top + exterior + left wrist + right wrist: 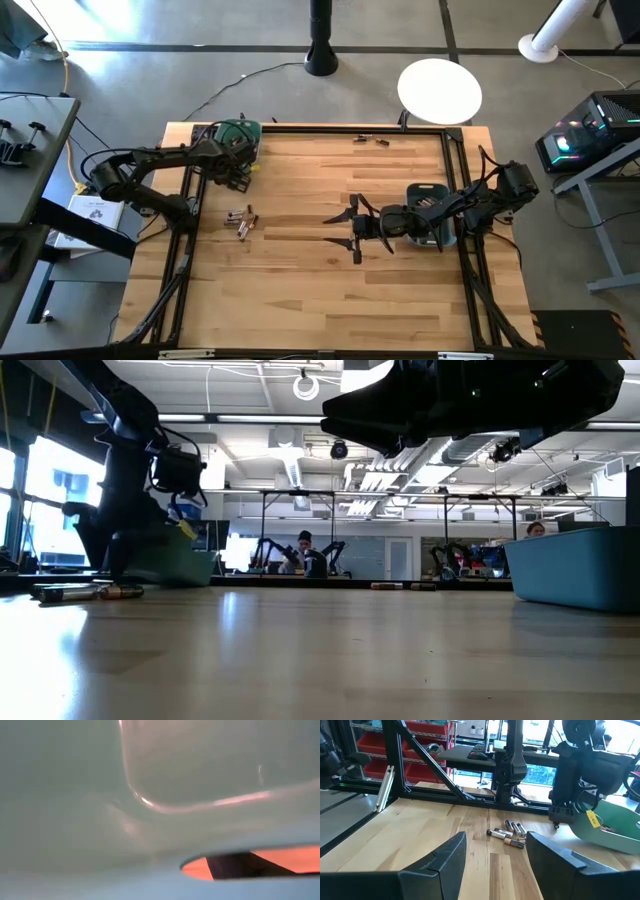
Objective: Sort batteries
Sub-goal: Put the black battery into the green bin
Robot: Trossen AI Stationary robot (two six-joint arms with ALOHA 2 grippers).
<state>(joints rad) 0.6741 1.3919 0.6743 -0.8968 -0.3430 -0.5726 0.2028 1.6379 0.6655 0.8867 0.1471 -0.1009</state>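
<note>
A small cluster of batteries (240,222) lies on the wooden table near its left side; it also shows in the right wrist view (507,834) and the low view (85,592). My right gripper (340,228) (495,842) hangs open above the table's middle, pointing toward that cluster from the right, well short of it. My left gripper (236,168) (561,815) is over the near edge of the green bin (240,132) at the far left corner. The left wrist view is filled by the bin's wall (100,795), and no fingers show.
A blue-grey bin (430,190) (580,565) sits at the table's right side under my right arm. Two more batteries (370,139) lie near the far edge. A black frame rail (350,128) borders the table. Bare wood stretches across the near half.
</note>
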